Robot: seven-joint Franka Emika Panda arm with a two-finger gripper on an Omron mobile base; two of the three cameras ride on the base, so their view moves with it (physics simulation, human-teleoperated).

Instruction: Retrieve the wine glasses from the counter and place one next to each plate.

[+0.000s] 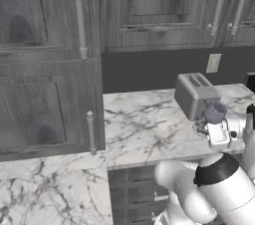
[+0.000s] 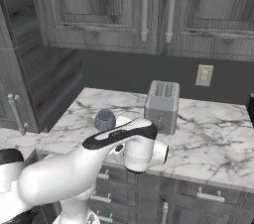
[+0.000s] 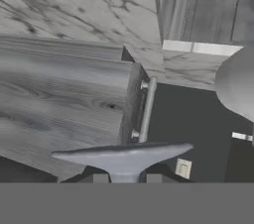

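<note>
A translucent grey-blue wine glass point(image 1: 214, 112) stands upright in my gripper point(image 1: 219, 135), just in front of the toaster on the marble counter point(image 1: 144, 124). Its rounded bowl point(image 2: 105, 119) rises above my forearm in the right base view. In the hand view the gripper point(image 3: 126, 179) is shut on the stem, and the round foot point(image 3: 124, 154) juts out beyond the fingertips. A rounded grey shape point(image 3: 239, 86) at that view's right edge may be a second glass; I cannot tell. The plates are out of view.
A silver toaster point(image 1: 195, 94) stands at the back of the counter below a wall outlet point(image 1: 213, 62). A tall dark wood cabinet point(image 1: 47, 69) with long handles closes off the counter's left end. Upper cabinets hang overhead, and dark drawers point(image 2: 198, 198) sit below.
</note>
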